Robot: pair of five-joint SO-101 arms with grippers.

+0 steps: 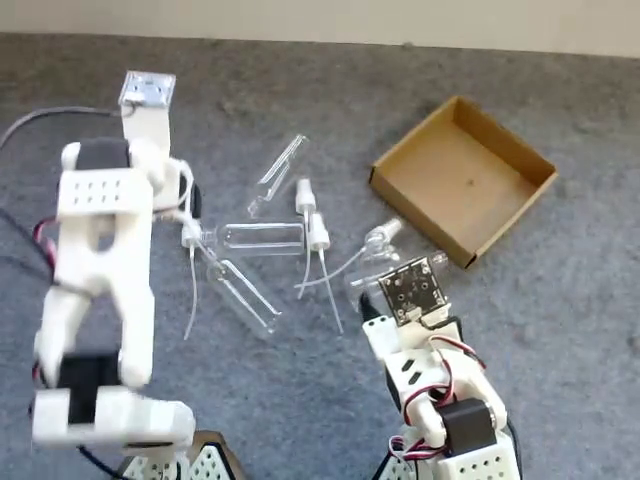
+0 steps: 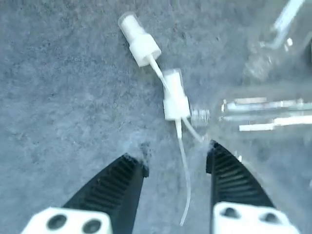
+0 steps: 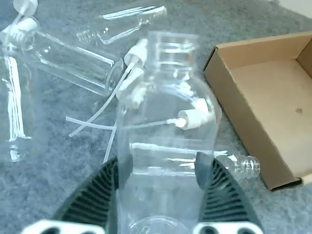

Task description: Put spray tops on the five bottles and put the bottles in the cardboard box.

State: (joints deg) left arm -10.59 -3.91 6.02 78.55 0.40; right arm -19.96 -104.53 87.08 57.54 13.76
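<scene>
The right gripper (image 3: 158, 165) is clamping a clear bottle (image 3: 165, 112) round its lower body, neck free, near the cardboard box (image 3: 239, 122) — light, slick plastic, likely to flex. The left gripper (image 2: 174, 155) is hanging open over a spray top (image 2: 174, 100) on the worktop — best taken by its stiff collar.

**Working surface and its far border.**

A grey carpet (image 1: 560, 330) of short, fuzzy pile spreads across the whole working area in the high view, from the near edge to the far side. It lies flat, without folds, and is mottled with lighter and darker flecks. Along the far side a pale band (image 1: 400, 20) adjoins it, and the two meet in a straight line that drops slightly toward one end. The left wrist view shows the carpet (image 2: 58, 97) close up, its fibres matted. In the right wrist view the carpet (image 3: 63, 165) is bordered at one corner by a pale patch (image 3: 298, 6).
</scene>
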